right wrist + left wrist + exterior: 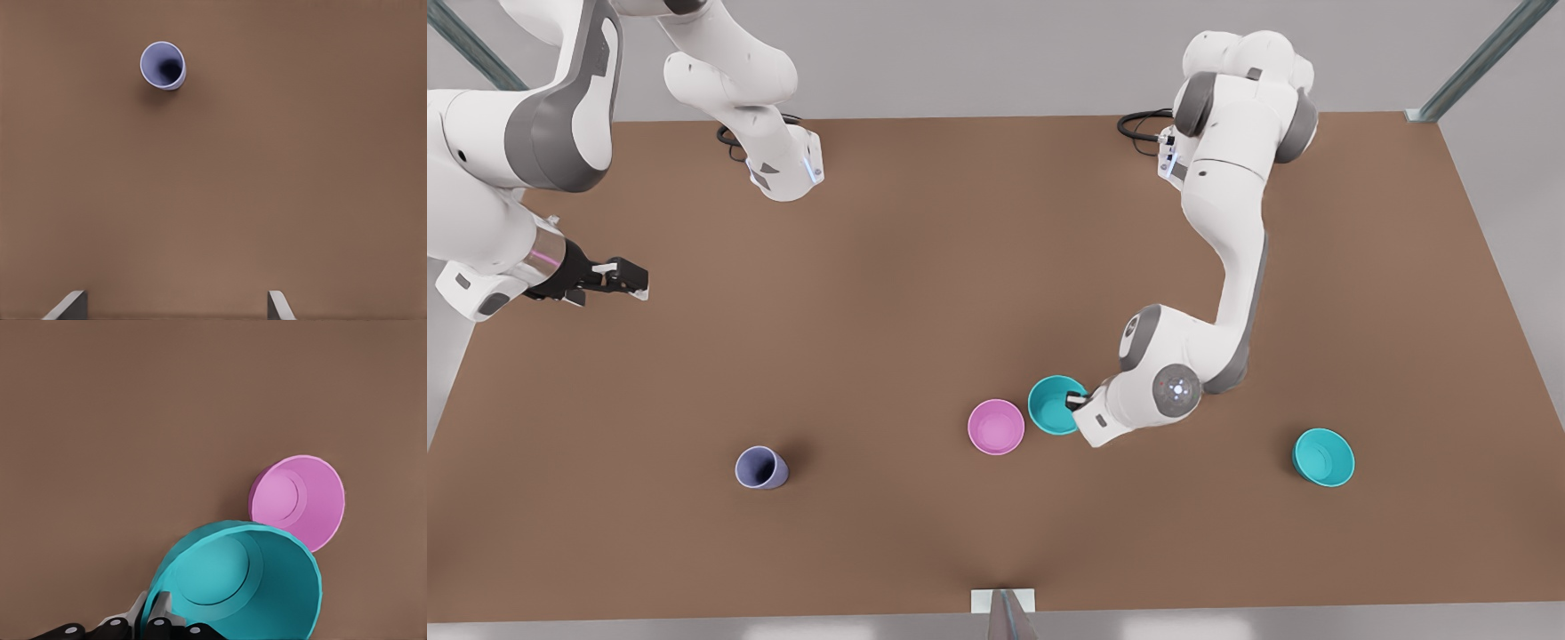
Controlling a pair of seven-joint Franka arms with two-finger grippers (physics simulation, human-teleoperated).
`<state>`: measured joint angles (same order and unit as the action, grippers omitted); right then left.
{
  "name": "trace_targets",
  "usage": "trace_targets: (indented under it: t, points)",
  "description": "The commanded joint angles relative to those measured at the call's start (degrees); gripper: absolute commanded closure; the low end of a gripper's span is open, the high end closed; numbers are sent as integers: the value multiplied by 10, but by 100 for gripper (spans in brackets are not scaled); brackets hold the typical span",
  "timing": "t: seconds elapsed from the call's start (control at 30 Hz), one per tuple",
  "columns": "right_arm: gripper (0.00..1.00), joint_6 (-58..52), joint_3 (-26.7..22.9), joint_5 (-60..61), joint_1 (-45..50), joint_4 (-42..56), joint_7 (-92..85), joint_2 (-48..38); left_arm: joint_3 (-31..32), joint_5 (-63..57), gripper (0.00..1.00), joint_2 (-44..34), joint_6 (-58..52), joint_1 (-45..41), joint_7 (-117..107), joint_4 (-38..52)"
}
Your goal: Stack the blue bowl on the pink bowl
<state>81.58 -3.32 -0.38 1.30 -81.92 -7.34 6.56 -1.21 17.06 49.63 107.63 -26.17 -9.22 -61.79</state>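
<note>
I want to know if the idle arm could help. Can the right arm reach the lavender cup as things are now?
Probably yes. The right end effector waits open above bare table at the front view's left, and the lavender cup stands alone there, with nothing between them.

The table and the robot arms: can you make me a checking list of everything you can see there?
Surface: brown table, flat.
Job's things: blue bowl beside pink bowl, not stacked.
Clutter: second teal bowl; lavender cup.
Grippers: left gripper shut on the blue bowl's rim; right gripper open, waiting above the table at the front view's left.
Cables: black loops at the arm bases.
Surroundings: metal frame struts, grey wall.
</note>
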Motion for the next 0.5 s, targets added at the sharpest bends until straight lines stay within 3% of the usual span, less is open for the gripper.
trace_targets:
  t: [0.0,0.2,0.47]
  points:
    - [0,0,0,0,0,0,-25,-1,0,4,79,26,-47,-18,-426,44]
    - [0,0,0,0,0,0,-25,-1,1,18,79,87,-33,-29,-481,122]
    - [0,0,0,0,0,0,-24,1,1,18,79,98,-30,-49,-493,124]
